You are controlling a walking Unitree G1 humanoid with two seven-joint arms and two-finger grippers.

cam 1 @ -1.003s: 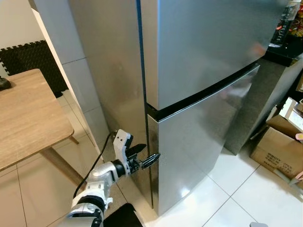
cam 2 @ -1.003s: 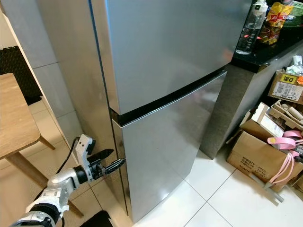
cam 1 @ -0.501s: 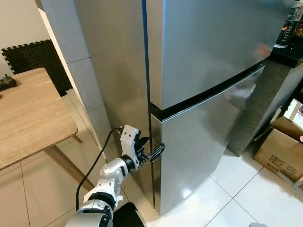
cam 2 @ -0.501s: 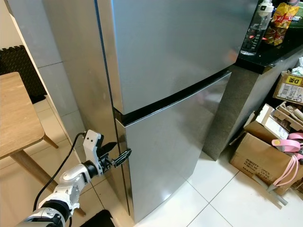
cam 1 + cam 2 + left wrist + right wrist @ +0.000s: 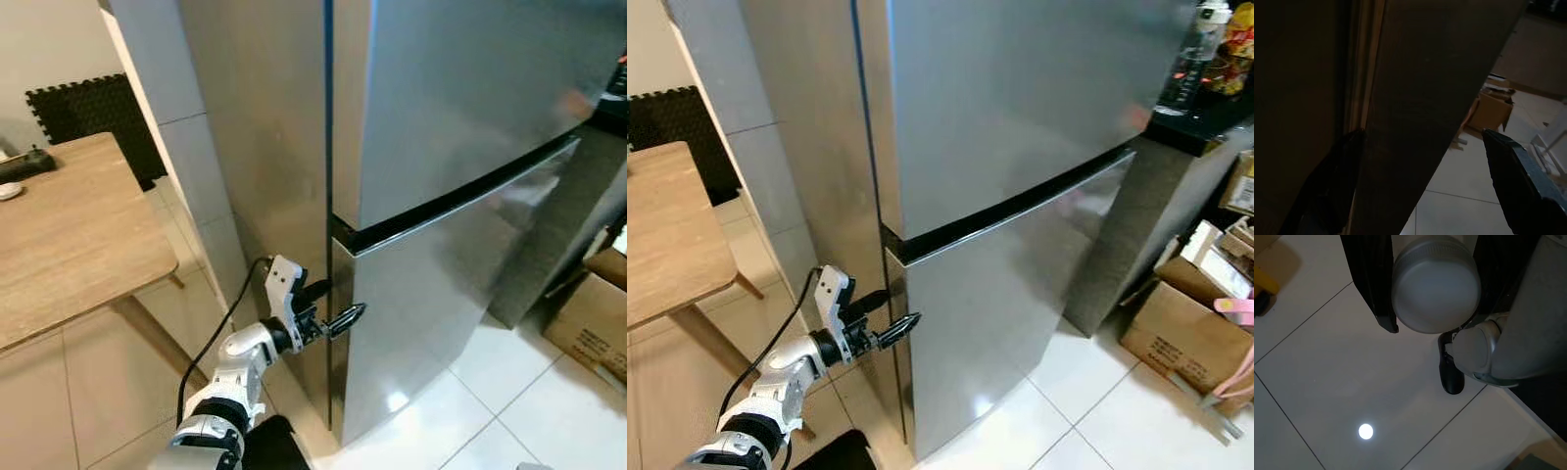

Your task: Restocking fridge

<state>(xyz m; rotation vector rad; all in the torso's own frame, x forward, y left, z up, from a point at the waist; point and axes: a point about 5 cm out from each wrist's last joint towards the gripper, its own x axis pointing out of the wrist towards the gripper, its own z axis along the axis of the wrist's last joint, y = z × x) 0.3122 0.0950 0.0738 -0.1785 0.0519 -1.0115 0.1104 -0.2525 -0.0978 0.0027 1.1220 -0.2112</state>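
1. In the head views you see the fridge (image 5: pixel 441 196) in front, both doors closed. The left gripper (image 5: pixel 331 311) is at the left edge of the lower door (image 5: pixel 1009 323), with its fingers wide, one on each side of that edge.
2. In the left wrist view, the door edge (image 5: pixel 1415 122) stands between the two fingers (image 5: pixel 1513 171). If you pull now without a firm hold, they may slip off.
3. In the right wrist view, the right gripper (image 5: pixel 1432 289) hangs idle over the floor tiles (image 5: pixel 1327 382), holding a round grey object; its jaw state I cannot tell.
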